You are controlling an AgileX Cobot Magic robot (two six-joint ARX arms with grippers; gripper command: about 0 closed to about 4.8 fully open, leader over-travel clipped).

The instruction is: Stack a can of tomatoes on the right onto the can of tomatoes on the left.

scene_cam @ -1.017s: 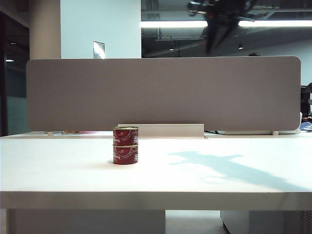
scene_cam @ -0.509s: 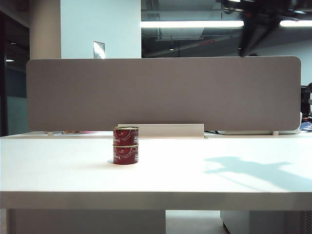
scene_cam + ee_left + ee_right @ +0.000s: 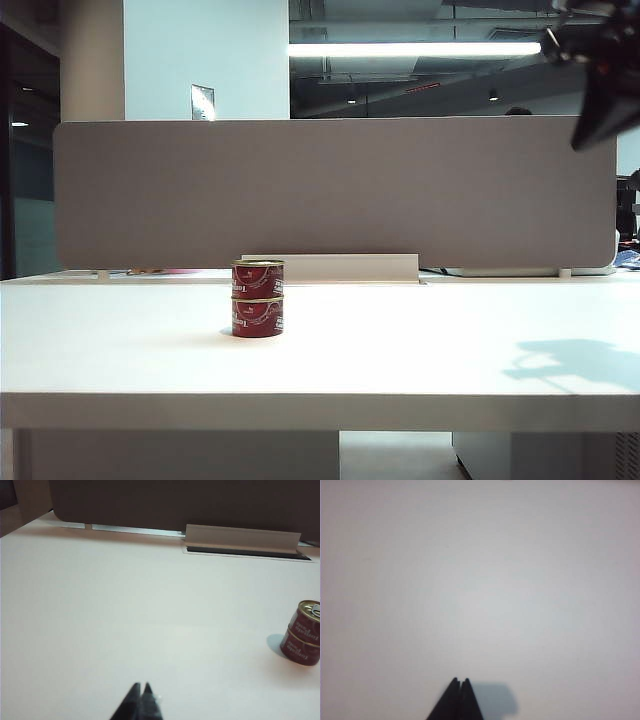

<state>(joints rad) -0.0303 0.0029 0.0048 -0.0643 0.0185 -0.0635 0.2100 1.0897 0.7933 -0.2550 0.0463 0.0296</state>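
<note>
Two red cans of tomatoes stand stacked left of the table's middle, the upper can (image 3: 258, 277) squarely on the lower can (image 3: 258, 317). The left wrist view shows the same stack, upper can (image 3: 307, 622) on lower can (image 3: 300, 651), well off to the side of my left gripper (image 3: 141, 685), which is shut and empty over bare table. My right gripper (image 3: 460, 681) is shut with nothing in it, above plain white tabletop. In the exterior view the right arm (image 3: 600, 80) hangs dark and blurred high at the right edge, far from the cans.
A grey partition panel (image 3: 330, 190) runs along the back of the white table (image 3: 400, 360). A pale cable-tray flap (image 3: 340, 267) stands just behind the cans. The arm's shadow (image 3: 575, 365) lies on the table at the right.
The right arm has swung from above the middle to the upper right edge, and its shadow has slid right across the table. The stacked cans have not moved.
</note>
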